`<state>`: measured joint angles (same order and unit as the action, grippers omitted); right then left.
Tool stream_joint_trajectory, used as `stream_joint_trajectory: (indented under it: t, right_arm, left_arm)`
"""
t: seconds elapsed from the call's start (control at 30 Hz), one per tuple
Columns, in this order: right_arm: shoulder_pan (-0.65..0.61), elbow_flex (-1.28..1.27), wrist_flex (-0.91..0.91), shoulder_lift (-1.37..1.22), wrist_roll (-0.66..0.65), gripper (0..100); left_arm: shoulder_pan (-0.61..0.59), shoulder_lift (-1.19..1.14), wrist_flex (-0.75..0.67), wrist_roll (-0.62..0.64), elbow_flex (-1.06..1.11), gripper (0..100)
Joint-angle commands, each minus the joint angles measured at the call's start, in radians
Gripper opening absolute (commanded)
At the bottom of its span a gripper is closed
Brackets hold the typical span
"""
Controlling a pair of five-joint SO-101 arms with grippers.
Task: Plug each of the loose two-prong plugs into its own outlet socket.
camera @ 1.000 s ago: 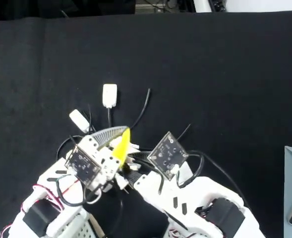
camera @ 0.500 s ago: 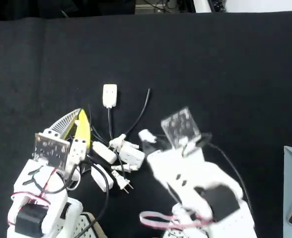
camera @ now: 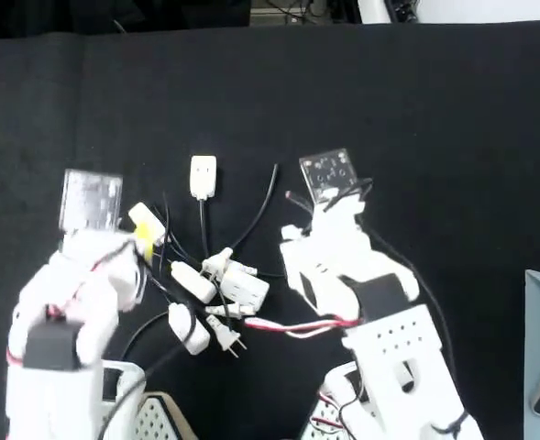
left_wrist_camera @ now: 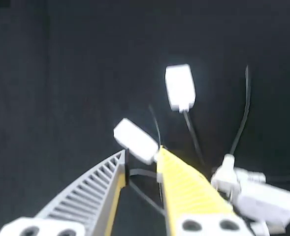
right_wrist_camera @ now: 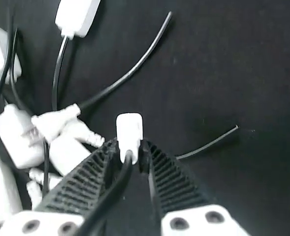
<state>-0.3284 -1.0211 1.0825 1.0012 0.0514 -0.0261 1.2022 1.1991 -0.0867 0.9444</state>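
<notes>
The left gripper (left_wrist_camera: 141,153) is spread, its yellow and grey fingertips at the near end of a white block (left_wrist_camera: 135,139) lying on the black counter (camera: 435,110). A corded white block (left_wrist_camera: 180,87) lies farther out. The right gripper (right_wrist_camera: 129,145) pinches a small white connector (right_wrist_camera: 129,129); I can't tell whether it is a plug or a socket. Its black cord runs back between the fingers. Between the arms sits a tangle of white pieces (camera: 237,286), with a two-prong plug (camera: 226,337) loose beside it.

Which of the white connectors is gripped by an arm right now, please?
The white connector clamped in the right gripper; the others lie loose on the table, one at the open left gripper's tips.
</notes>
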Motion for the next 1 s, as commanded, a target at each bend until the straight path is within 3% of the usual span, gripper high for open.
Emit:
stream_joint_trajectory:
  t: [0.0, 0.13, 0.3, 0.5, 0.77, 0.97]
  right_arm:
    - [0.014, 0.018, -0.095, -0.064, 0.058, 1.1]
    - [0.014, 0.018, -0.118, -0.114, 0.095, 1.1]
    - [0.014, 0.016, -0.117, -0.131, 0.095, 1.1]
    - [0.009, -0.012, -0.120, -0.124, 0.095, 1.1]
    - [0.009, -0.027, -0.120, -0.122, 0.095, 1.1]
    - [0.009, -0.031, -0.120, -0.122, 0.095, 1.1]
  left_arm:
    - [-0.022, -0.219, 0.040, 0.012, -0.139, 12]
    - [-0.084, -0.402, 0.031, 0.106, -0.189, 14]
    - [-0.134, -0.562, 0.026, 0.250, -0.236, 28]
    - [-0.130, -0.707, 0.003, 0.365, -0.315, 27]
    - [-0.136, -0.936, -0.195, 0.502, -0.331, 24]
    - [-0.136, -1.069, -0.316, 0.519, -0.357, 19]
